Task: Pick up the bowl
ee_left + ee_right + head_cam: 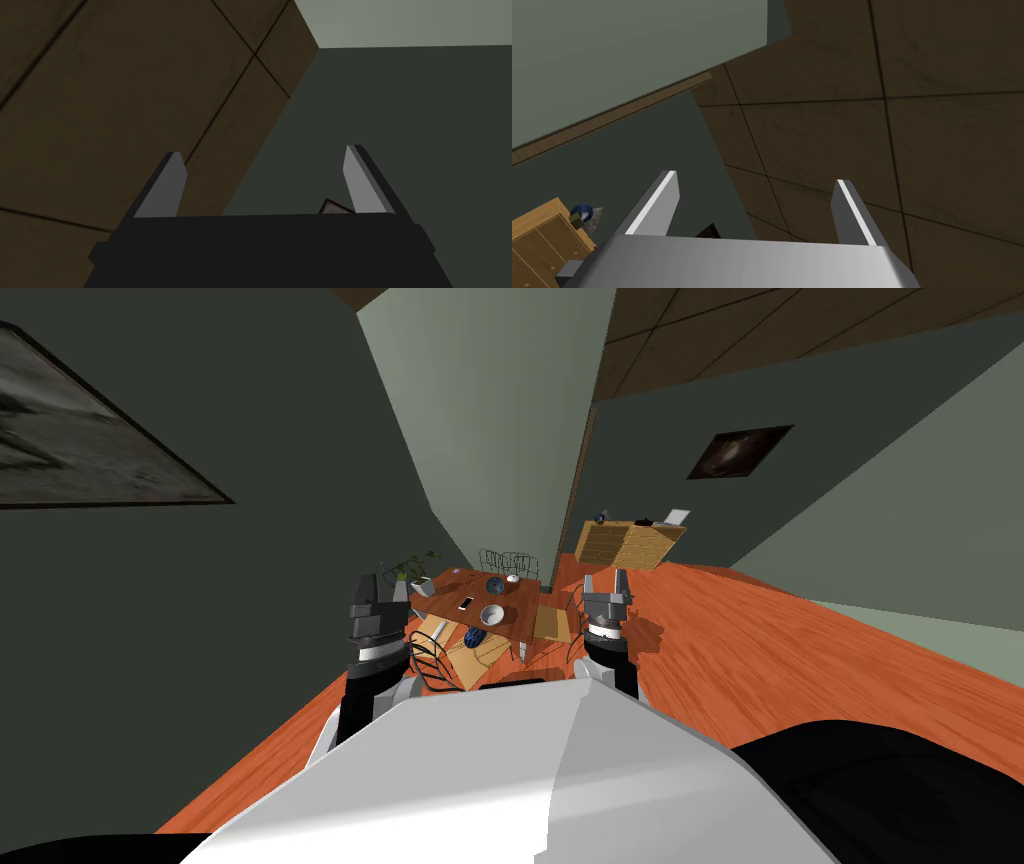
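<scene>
The bowl (492, 614) was white and round, open side up, its hollow shaded grey. It stood on the brown table (515, 603), near its front edge. In the head view a phone (466, 602) lay near it at 10 o'clock. A blue sphere (496, 585) sat at 12 o'clock, with a small white cup (513, 579) just beyond at 1 o'clock. A plant (415, 568) in a white pot stood off the table's corner, at 10 o'clock from the bowl. Wire chairs (508, 561) closed the far end at 12 o'clock. A dresser (628, 544) stood well apart at 2 o'clock, against the wall.

In that view the left gripper (380, 584) stood at 9 o'clock from the bowl and the right gripper (606, 583) at 3 o'clock, with neither touching it.

The wrist views gave the claws plainly. The left one's fingers (167, 187) were spread wide with nothing between them. The right one's fingers (657, 205) were spread the same way, also holding nothing. The right wrist view also brought the dresser close, showing its drawer fronts and a blue ball (582, 210) on its top. In the head view the things on that top were too small to tell.
</scene>
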{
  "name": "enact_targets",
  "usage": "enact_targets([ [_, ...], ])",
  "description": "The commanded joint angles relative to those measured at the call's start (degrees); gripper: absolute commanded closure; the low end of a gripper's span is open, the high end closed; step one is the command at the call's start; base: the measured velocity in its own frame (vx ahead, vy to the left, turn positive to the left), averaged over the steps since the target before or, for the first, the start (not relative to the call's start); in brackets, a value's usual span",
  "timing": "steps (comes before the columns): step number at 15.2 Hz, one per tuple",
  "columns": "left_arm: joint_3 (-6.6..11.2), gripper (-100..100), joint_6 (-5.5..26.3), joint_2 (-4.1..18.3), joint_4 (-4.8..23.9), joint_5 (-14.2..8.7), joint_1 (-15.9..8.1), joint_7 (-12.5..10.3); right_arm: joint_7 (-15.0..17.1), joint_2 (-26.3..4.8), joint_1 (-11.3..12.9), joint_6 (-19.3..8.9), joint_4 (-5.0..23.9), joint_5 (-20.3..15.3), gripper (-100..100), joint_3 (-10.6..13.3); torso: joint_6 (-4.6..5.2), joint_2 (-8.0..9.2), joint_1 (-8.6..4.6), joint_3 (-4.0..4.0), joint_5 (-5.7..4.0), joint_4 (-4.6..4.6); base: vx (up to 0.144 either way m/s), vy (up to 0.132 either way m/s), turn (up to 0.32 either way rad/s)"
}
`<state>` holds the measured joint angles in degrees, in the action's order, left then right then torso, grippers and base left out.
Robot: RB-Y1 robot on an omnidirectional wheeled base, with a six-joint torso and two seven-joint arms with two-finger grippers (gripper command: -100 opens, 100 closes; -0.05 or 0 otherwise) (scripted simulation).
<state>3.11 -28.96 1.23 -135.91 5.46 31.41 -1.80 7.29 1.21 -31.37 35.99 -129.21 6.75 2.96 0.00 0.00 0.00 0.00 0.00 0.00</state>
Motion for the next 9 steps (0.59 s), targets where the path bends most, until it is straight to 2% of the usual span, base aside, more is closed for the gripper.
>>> enact_targets([
  [1,0.1,-100,1.0,2.4,1.4,-0.3,-0.6,0.3,0.0,0.0,0.0,0.0,0.0,0.0,0,0.0,0.0,0.0,0.0,0.0,0.0,0.0,0.009,-0.004,-0.036],
  [6,0.52,-100,5.6,6.8,7.9,-1.8,-3.6,1.8,0.0,0.0,0.0,0.0,0.0,0.0,0,0.0,0.02,-0.2,0.01,-0.12,0.01,-0.05,0.04,-0.006,-0.082],
  [9,0.62,-100,6.9,7.5,10.0,-2.2,-4.4,2.2,0.0,0.0,0.0,0.0,0.0,0.0,0,0.0,0.01,-0.22,0.0,-0.13,0.01,-0.06,0.041,-0.004,-0.055],
])
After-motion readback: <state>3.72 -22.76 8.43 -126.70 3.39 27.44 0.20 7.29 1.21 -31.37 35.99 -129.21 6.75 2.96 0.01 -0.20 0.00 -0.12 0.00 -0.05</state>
